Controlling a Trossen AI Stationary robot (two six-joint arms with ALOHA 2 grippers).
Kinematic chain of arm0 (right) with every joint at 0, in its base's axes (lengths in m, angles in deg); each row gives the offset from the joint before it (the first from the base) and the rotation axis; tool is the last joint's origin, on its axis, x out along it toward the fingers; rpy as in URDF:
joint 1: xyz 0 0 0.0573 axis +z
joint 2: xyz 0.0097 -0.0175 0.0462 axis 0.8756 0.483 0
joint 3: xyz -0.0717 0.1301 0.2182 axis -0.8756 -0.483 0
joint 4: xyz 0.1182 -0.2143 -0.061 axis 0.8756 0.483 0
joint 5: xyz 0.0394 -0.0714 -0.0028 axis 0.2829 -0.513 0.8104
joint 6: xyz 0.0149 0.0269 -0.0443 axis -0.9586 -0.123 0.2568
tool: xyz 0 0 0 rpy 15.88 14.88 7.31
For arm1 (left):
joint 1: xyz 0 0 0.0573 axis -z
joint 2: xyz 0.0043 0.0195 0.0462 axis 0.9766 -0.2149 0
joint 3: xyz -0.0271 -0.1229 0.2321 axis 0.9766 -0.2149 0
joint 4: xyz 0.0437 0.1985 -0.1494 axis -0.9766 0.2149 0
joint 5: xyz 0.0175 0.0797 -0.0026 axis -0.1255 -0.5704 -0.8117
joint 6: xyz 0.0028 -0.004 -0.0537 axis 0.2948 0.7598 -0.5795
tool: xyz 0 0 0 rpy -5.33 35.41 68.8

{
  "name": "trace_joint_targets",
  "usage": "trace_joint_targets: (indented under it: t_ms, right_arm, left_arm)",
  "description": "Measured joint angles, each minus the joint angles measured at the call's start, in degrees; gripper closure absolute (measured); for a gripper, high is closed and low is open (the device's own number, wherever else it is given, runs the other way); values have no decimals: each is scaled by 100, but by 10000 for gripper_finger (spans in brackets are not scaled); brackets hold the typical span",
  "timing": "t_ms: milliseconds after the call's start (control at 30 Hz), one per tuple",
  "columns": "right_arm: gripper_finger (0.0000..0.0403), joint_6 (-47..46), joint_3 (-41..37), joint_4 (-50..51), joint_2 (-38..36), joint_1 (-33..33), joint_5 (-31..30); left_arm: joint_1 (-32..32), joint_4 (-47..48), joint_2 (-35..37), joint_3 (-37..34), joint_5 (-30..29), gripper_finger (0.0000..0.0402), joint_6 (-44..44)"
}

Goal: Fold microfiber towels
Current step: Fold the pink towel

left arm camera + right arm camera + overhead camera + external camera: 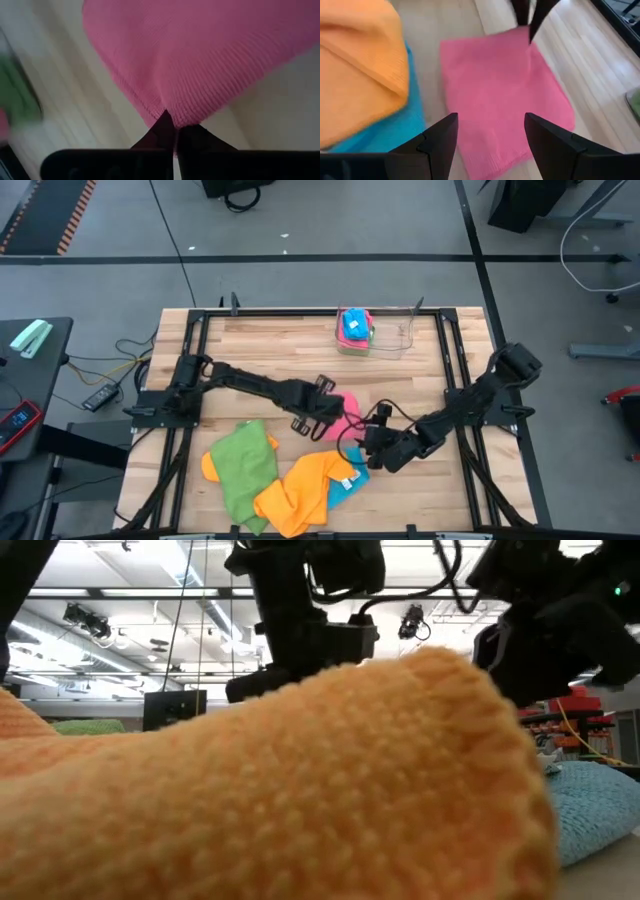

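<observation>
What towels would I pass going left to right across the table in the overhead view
green towel → orange towel → pink towel, pinched at its edge by the left gripper.

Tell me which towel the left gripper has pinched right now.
The pink towel: the left gripper is shut on its corner. The green, orange and blue towels lie loose nearer the table's front edge, ungripped.

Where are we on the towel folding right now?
Done: a few folded towels sit stacked in the clear tray. In hand: the left gripper is shut on a corner of the pink towel, with the right gripper open over it. Left: the green towel, orange towels and blue towel lie loose.
</observation>
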Motion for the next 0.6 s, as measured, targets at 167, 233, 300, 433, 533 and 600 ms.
trace_joint_targets:
  t_ms: [167,233,300,433,533,600]
  right_arm:
    - [164,-18,0,-70,-50,4,107]
    - [164,15,0,-113,-48,0,239]
    - [164,39,0,-173,16,-23,295]
    - [164,42,-4,-55,4,-75,302]
    - [164,17,-4,102,-83,-68,301]
    - [164,-38,-4,312,-148,-51,286]
  left_arm:
    - [-103,-3,28,0,-3,393,-127]
    - [-102,-41,11,0,-7,387,50]
    - [-99,-128,5,-21,-5,380,308]
    - [-110,-591,1,-281,-26,378,1046]
    - [-141,-871,5,-549,-38,379,1673]
    - [-170,-986,3,-804,-58,373,2131]
